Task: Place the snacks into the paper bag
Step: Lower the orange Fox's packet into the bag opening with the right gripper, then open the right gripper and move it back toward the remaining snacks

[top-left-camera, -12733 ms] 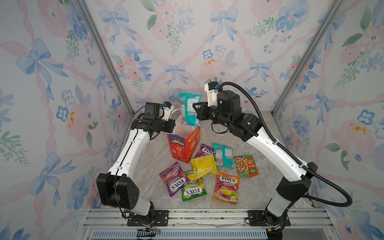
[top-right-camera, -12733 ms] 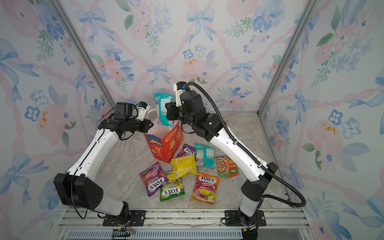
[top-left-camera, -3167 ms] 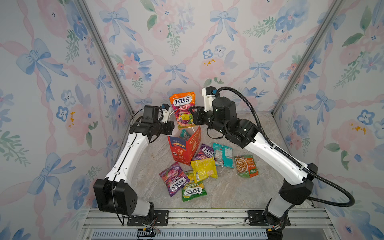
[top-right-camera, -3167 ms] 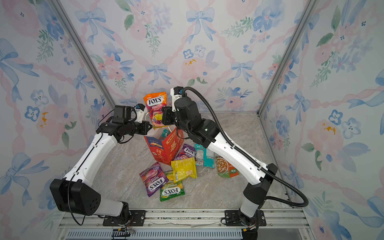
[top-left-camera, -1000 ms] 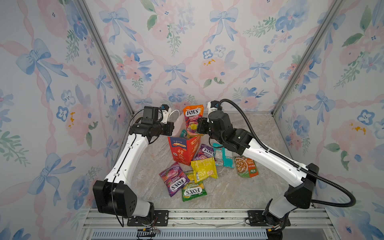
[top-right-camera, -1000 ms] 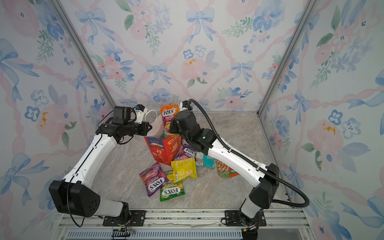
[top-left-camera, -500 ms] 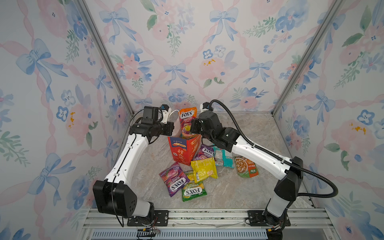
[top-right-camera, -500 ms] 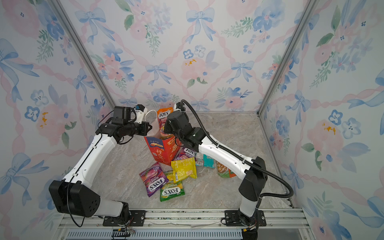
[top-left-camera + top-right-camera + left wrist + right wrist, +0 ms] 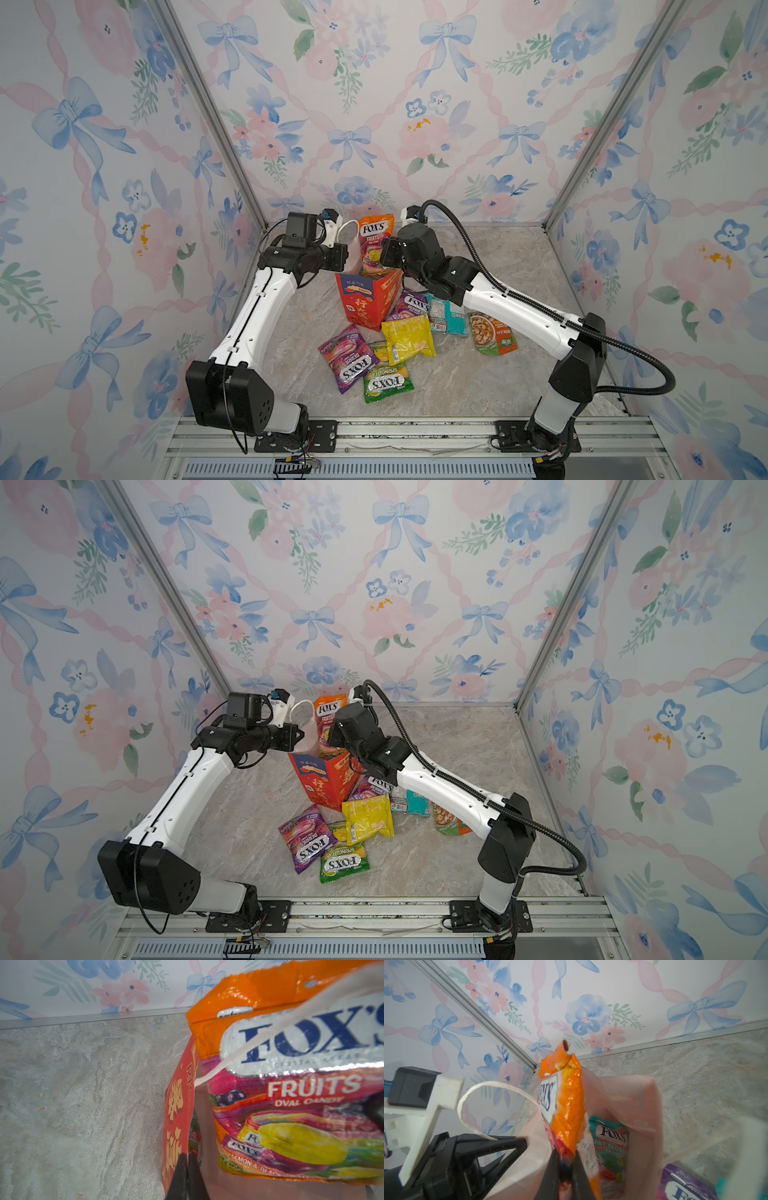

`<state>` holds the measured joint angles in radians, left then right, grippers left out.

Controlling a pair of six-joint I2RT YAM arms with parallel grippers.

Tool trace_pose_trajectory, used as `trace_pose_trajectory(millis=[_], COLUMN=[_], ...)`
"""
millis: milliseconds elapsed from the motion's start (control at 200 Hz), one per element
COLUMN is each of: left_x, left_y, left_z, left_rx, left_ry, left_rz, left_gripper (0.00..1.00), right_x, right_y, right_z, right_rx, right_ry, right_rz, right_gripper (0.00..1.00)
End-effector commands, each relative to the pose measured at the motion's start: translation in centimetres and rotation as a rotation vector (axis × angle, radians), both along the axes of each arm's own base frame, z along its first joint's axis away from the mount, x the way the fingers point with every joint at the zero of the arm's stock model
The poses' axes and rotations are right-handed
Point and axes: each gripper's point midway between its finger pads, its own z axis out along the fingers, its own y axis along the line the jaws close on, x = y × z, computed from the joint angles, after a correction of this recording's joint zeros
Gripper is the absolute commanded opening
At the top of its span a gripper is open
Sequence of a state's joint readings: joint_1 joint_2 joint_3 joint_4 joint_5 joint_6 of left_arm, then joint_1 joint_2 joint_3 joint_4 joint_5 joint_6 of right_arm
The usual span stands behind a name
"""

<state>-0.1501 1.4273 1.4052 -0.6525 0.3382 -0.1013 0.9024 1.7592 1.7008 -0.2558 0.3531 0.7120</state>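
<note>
**Orange packet part-way into the bag**

The paper bag stood upright near the middle of the table. The loose snacks lay from its 3 o'clock round to its 6 o'clock: an orange-green packet, a teal one, a yellow one, a purple one and a green one.

The orange FOX'S packet stood on end at the bag's 12 o'clock. Its lower end was down in the mouth and its top was well above the rim. The right gripper was clenched on its lower side edge, reaching in from 2 o'clock. The left gripper was pinched tight on the bag's wall from 10 o'clock, keeping the mouth open.

The packet looked light, glossy and slippery, and its soft film would likely sag around loose sweets. A sealed edge seemed the surest hold. The thin bag would probably tip or crumple, so the rim was the place to steady it.

A mint packet showed inside the bag. What lay beneath it, and how deep the orange packet reached, stayed hidden. One cord handle looped clear, but the other was only a blur.
</note>
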Motion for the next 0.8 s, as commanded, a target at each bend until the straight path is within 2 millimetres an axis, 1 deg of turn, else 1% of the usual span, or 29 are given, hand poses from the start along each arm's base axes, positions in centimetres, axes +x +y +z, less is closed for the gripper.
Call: trace_pose_trajectory(millis=[0, 115, 190, 300, 315, 370, 405, 415, 425, 440, 475, 485, 540, 550, 585, 605, 615, 670, 795], left_x=[-0.8, -0.8, -0.9, -0.9, -0.8, -0.8, -0.8, -0.8, -0.8, -0.8, -0.8, -0.8, -0.8, -0.8, -0.8, -0.8, -0.8, -0.8, -0.8], left_y=[0.1, 0.1, 0.1, 0.1, 0.1, 0.1, 0.1, 0.1, 0.1, 0.1, 0.1, 0.1, 0.1, 0.1, 0.2, 0.2, 0.2, 0.2, 0.3], left_z=[-0.8, -0.8, -0.7, -0.7, -0.7, -0.7, -0.7, -0.7, -0.7, -0.7, -0.7, -0.7, -0.7, -0.7, -0.7, -0.7, -0.7, -0.7, -0.7], left_rx=[0.01, 0.011, 0.011, 0.011, 0.011, 0.012, 0.012, 0.012, 0.012, 0.011, 0.013, 0.013, 0.013, 0.013, 0.015, 0.015, 0.016, 0.016, 0.015], left_ry=[0.035, 0.034, 0.033, 0.032, 0.033, 0.031, 0.031, 0.031, 0.03, 0.031, 0.032, 0.031, 0.03, 0.031, 0.032, 0.031, 0.031, 0.031, 0.031], left_rz=[-0.012, -0.012, -0.011, -0.011, -0.011, -0.01, -0.009, -0.01, -0.01, -0.01, -0.01, -0.01, -0.011, -0.01, -0.01, -0.009, -0.009, -0.008, -0.008], left_gripper=[0.0, 0.0, 0.0, 0.0, 0.0, 0.0, 0.0, 0.0, 0.0, 0.0, 0.0, 0.0, 0.0, 0.0, 0.0, 0.0, 0.0, 0.0, 0.0], right_x=[0.2, 0.1, -0.1, -0.1, -0.1, -0.2, -0.2, -0.2, -0.2, -0.3, -0.3, -0.3, -0.2, -0.2, -0.3, -0.3, -0.7, -1.0, -1.6], right_y=[-1.7, -2.0, -2.1, -2.3, -2.3, -2.3, -2.3, -2.3, -2.3, -2.3, -2.3, -2.3, -2.3, -2.2, -2.1, -2.1, -2.5, -2.6, -2.3], right_z=[3.2, 2.7, 2.7, 2.4, 2.4, 2.6, 2.7, 2.7, 2.7, 2.9, 3.0, 3.1, 3.3, 3.4, 3.6, 3.5, 4.8, 5.5, 6.7], right_rx=[0.089, 0.1, 0.114, 0.121, 0.124, 0.128, 0.128, 0.13, 0.13, 0.13, 0.129, 0.128, 0.128, 0.128, 0.132, 0.13, 0.149, 0.159, 0.175], right_ry=[-0.055, -0.045, -0.045, -0.04, -0.041, -0.044, -0.047, -0.049, -0.049, -0.052, -0.057, -0.057, -0.061, -0.063, -0.067, -0.067, -0.083, -0.092, -0.109], right_rz=[-0.051, -0.061, -0.064, -0.069, -0.069, -0.069, -0.067, -0.067, -0.066, -0.064, -0.062, -0.06, -0.055, -0.052, -0.043, -0.04, -0.036, -0.023, 0.024], right_gripper=[0.02, 0.02, 0.02, 0.06, 0.09, 0.16, 0.21, 0.25, 0.25, 0.31, 0.37, 0.41, 0.5, 0.53, 0.59, 0.61, 0.63, 0.69, 0.78])
